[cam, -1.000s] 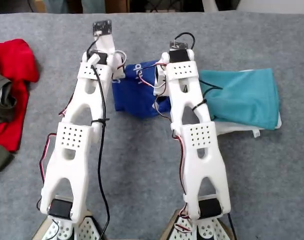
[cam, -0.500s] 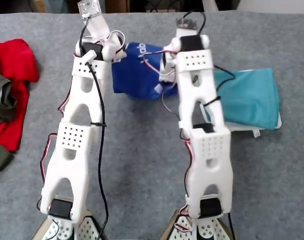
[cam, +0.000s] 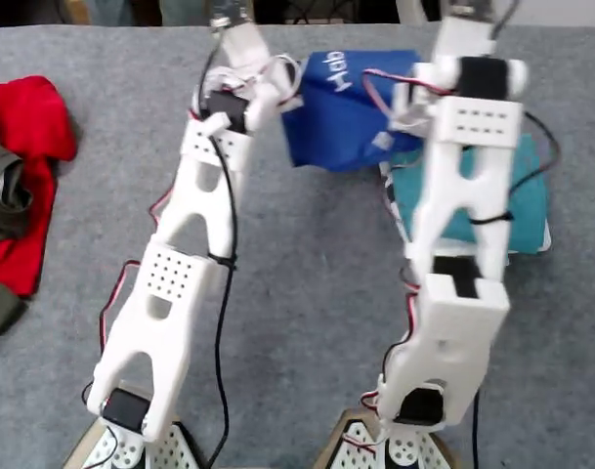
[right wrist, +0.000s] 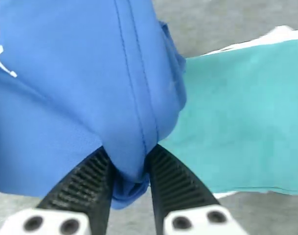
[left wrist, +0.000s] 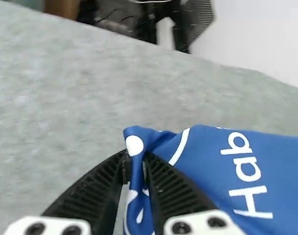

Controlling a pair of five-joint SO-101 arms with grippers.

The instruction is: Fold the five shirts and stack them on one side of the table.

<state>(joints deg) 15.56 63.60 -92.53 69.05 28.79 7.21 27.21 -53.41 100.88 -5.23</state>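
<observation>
A blue shirt (cam: 341, 107) with white lettering hangs lifted between both arms near the far edge of the table. My left gripper (left wrist: 134, 164) is shut on one corner of the blue shirt (left wrist: 222, 166). My right gripper (right wrist: 131, 171) is shut on a bunched edge of the blue shirt (right wrist: 80, 78). Under the right arm lies a folded teal shirt (cam: 527, 200) on top of a white shirt (cam: 527, 252). The teal shirt (right wrist: 241, 117) also lies below the right gripper.
A red shirt (cam: 28, 156) and a dark grey-green shirt (cam: 2, 191) lie crumpled at the left edge of the grey table (cam: 297, 313). Dark furniture (left wrist: 139, 19) stands beyond the far edge.
Both arms have risen and swung right and toward the far edge, carrying the blue shirt off the table surface and closer to the teal shirt.
</observation>
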